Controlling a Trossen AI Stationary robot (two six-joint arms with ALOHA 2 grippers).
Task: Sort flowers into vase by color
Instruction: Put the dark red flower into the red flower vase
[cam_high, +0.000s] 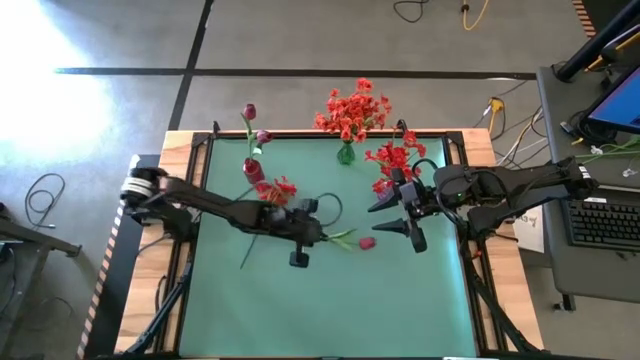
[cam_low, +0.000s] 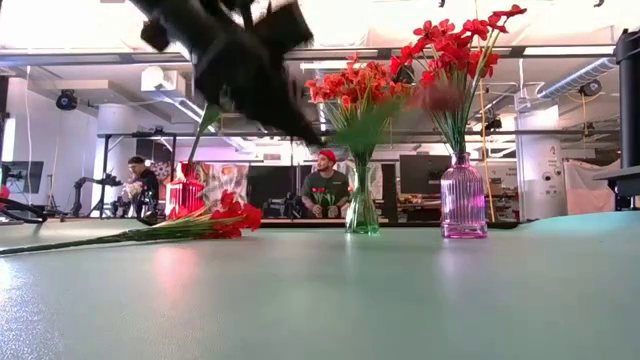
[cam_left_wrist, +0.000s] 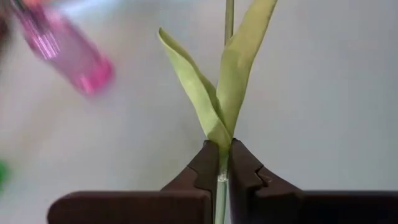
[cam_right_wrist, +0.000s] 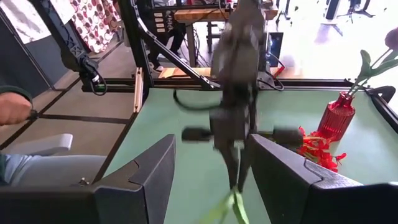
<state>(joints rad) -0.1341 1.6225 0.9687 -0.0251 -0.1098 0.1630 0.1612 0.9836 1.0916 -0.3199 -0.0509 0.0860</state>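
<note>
the left gripper (cam_high: 322, 236) hangs over the middle of the green table (cam_high: 400, 300), its jaws closed tight on the thin green stalk of a magenta tulip bud (cam_high: 367, 242). the left wrist view shows the pinch just below where two pale, blade-shaped leaves (cam_left_wrist: 217, 87) fork off the stem, probably because the bare stalk there gives the pads a firm seat and leaves the head free. the bud points toward 3 o'clock from the gripper, out to the right gripper (cam_high: 405, 215), which waits near it with its jaws partly open and nothing between them. this looks like a handover, or a regrip before the flower goes in a vase.

at 12 o'clock on the table's far edge a small green glass vase (cam_high: 346, 154) holds a dense orange-red spray (cam_high: 352, 108). toward 1 o'clock a ribbed pink glass vase (cam_low: 463, 196) carries the bright red clusters (cam_low: 462, 42). at 10 o'clock a red ribbed vase (cam_right_wrist: 336, 116) holds a dark tulip (cam_high: 249, 112), so the held bud likely belongs there. one loose red stem (cam_low: 150, 231) lies flat on the table near 9 o'clock of the left gripper, unsorted.

the stalks look like thin, springy plastic, the petals like matte fabric. all three vases are narrow-necked, so the stem must enter close to upright.
</note>
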